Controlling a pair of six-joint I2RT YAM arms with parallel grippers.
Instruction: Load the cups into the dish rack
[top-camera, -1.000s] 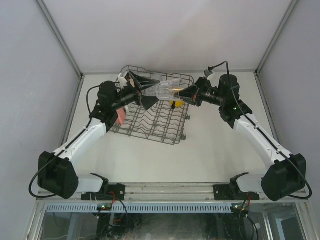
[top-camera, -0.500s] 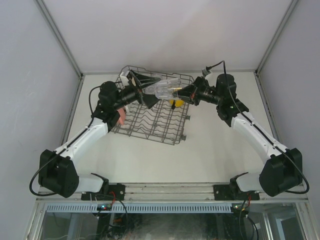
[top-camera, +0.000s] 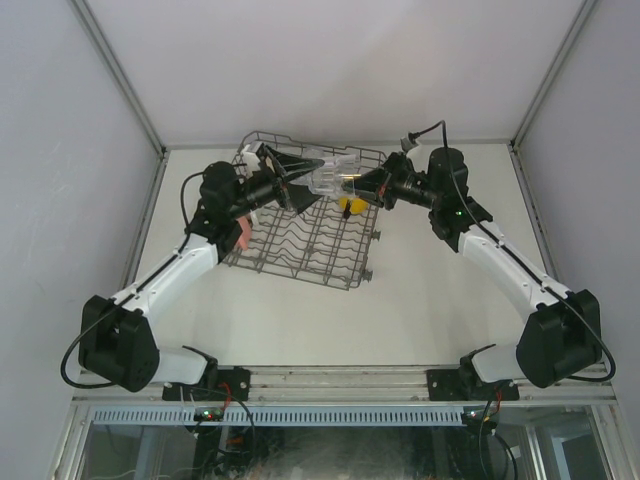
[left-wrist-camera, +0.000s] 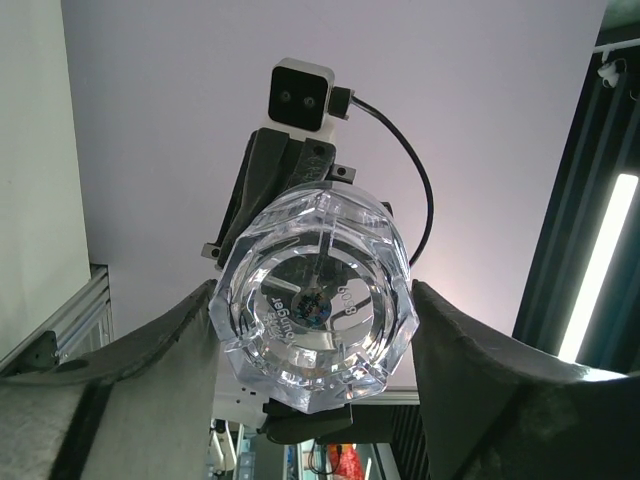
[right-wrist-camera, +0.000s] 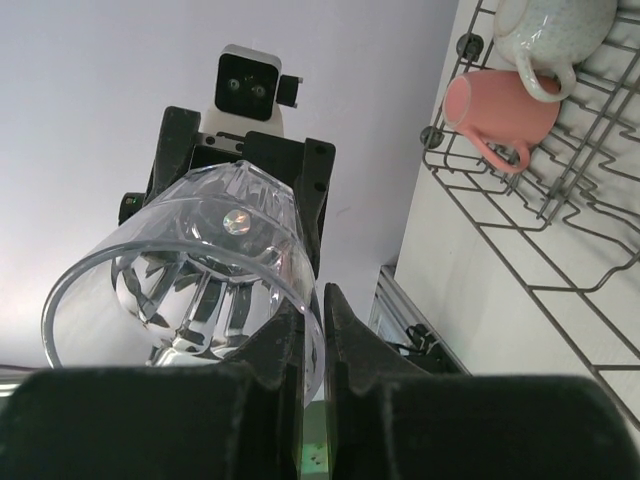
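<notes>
- Top view: a clear glass (top-camera: 328, 178) hangs on its side above the far end of the rack (top-camera: 300, 250), between the two arms. Over the last second the right gripper (top-camera: 362, 183) has pushed leftward and the left gripper (top-camera: 316, 180) has edged toward it, so the glass now sits deeper between the left fingers. A yellow mug (top-camera: 352, 207) lies in the rack below, and a pink cup (top-camera: 241, 232) is at the rack's left edge. The rack stands on the table (top-camera: 430, 300).
- Left wrist view: the thick base of the glass (left-wrist-camera: 315, 300) faces the camera, flanked by the left gripper's fingers (left-wrist-camera: 150, 350). They are spread wide. Their inner edges reach the outline of the glass, and they are clamped on it.
- Right wrist view: the right gripper (right-wrist-camera: 315, 300) pinches the wall of the glass at the rim, one finger inside and one outside. The pink cup (right-wrist-camera: 500, 110) and a white mug (right-wrist-camera: 550, 25) lie at the rack's corner. This looks like a handover from right to left that is nearly done. The left gripper has clamped, so the right can let go.
</notes>
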